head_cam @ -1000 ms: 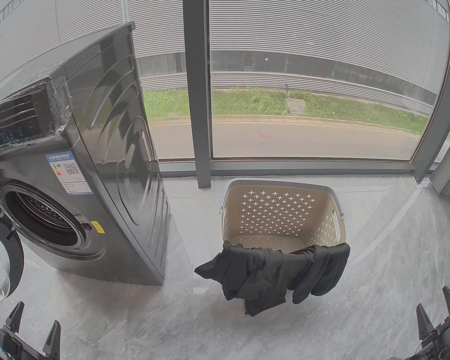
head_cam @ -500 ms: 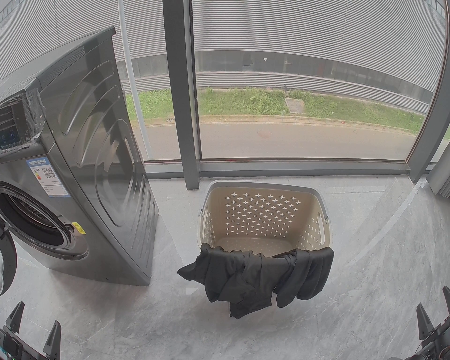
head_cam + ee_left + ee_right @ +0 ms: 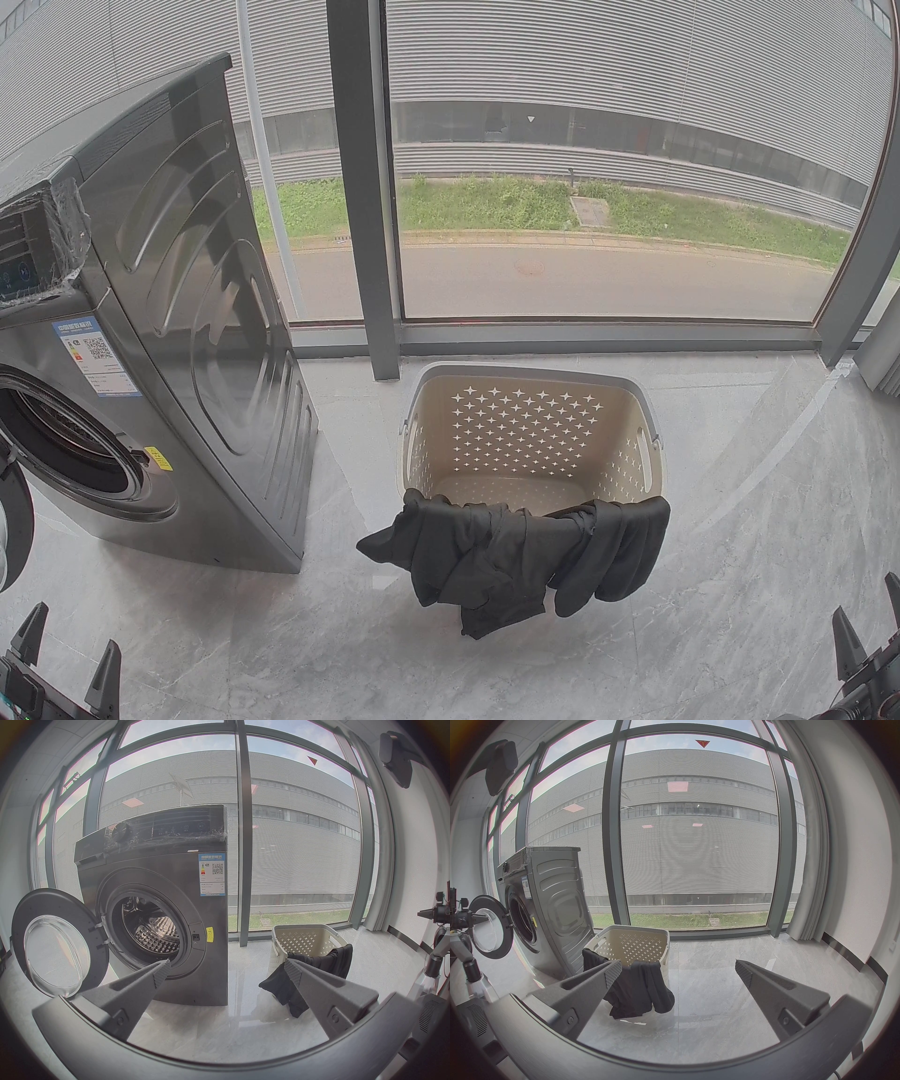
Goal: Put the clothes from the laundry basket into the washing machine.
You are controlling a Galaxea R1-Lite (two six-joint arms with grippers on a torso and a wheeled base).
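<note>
1. Washing machine [image 3: 178, 309] at about 9 o'clock in the head view, on the grey floor [image 3: 731, 581] beside the window. Door [image 3: 56, 949] swung wide open, drum [image 3: 152, 933] showing bare metal in the left wrist view, no cloth seen inside.
2. Laundry basket [image 3: 534, 373] near centre, toward 3 o'clock of the machine and apart from it. Visible part of its bottom looks bare.
3. Clothes [image 3: 506, 558]: dark fabric draped over the basket's near rim at its 6 o'clock, part inside and most hanging down the outside toward the floor.
4. Left gripper [image 3: 226, 963] low at 7 o'clock, fingers spread apart, nothing between them, well apart from the clothes.
5. Right gripper [image 3: 678, 966] low at 5 o'clock, likewise spread and holding nothing.
6. Progress, as a judgement: nothing loaded yet. Door-opening done; approach, grasp, carry and drop into the drum all left.
7. Hard to make out: whether one garment or several in the dark bundle; basket floor just behind the near rim hidden by the cloth; rear of the drum in shadow; machine's left side cut off in the head view.
</note>
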